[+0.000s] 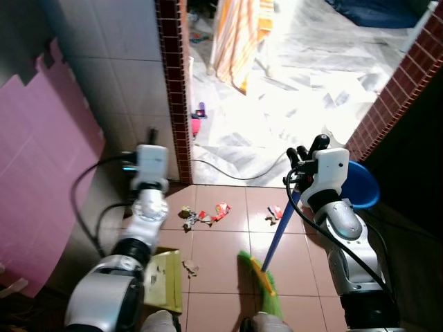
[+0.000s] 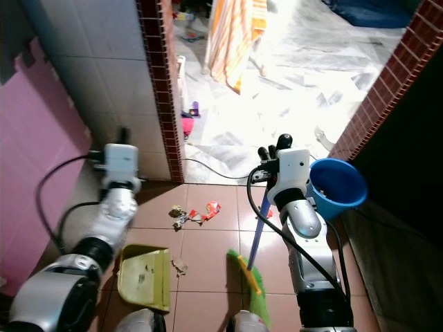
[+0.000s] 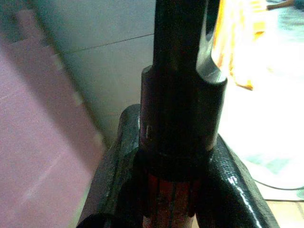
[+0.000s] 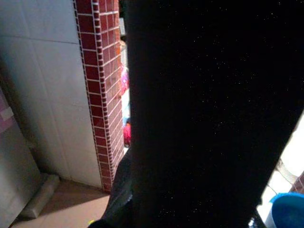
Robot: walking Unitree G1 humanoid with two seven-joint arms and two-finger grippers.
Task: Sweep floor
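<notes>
While clamped in the right gripper (image 1: 302,160), blue-handled broom (image 1: 280,232) with green bristles, tilted.

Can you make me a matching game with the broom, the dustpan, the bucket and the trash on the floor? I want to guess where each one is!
Things:
1. broom
2. dustpan
3. bucket
4. trash

Places:
A. scattered on the brown tiles near the doorway
B. on the floor by the robot's left arm, yellow-green
C. held by the right gripper, green bristles on the floor
D. beside the robot's right arm, blue

Pairs: 1-C, 2-B, 3-D, 4-A
</notes>
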